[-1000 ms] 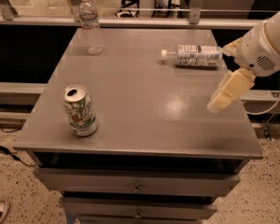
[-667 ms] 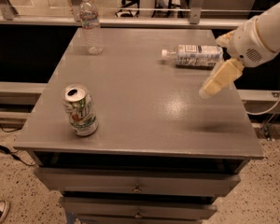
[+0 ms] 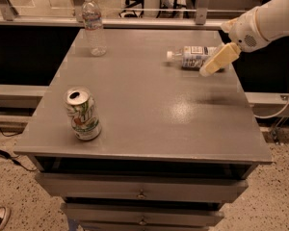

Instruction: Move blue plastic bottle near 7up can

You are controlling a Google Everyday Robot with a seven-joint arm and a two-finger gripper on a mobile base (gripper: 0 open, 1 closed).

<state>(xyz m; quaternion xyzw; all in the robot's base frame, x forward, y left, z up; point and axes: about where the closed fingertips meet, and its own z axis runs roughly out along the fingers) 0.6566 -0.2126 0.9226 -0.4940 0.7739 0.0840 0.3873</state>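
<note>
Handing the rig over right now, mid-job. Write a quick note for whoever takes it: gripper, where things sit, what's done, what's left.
Gripper: at the table's back right, by the base end of the blue plastic bottle; contact cannot be told.
Blue plastic bottle: lying on its side, cap pointing left.
7up can: upright, front left, far from the bottle.
Done: bottle not yet near the can.
Left: grasp it, carry it front left, set it by the can.

A single camera is looking down, fairly close, from above the table's (image 3: 149,114) near edge toward its far side; the gripper (image 3: 216,61) is hanging at upper right.
</note>
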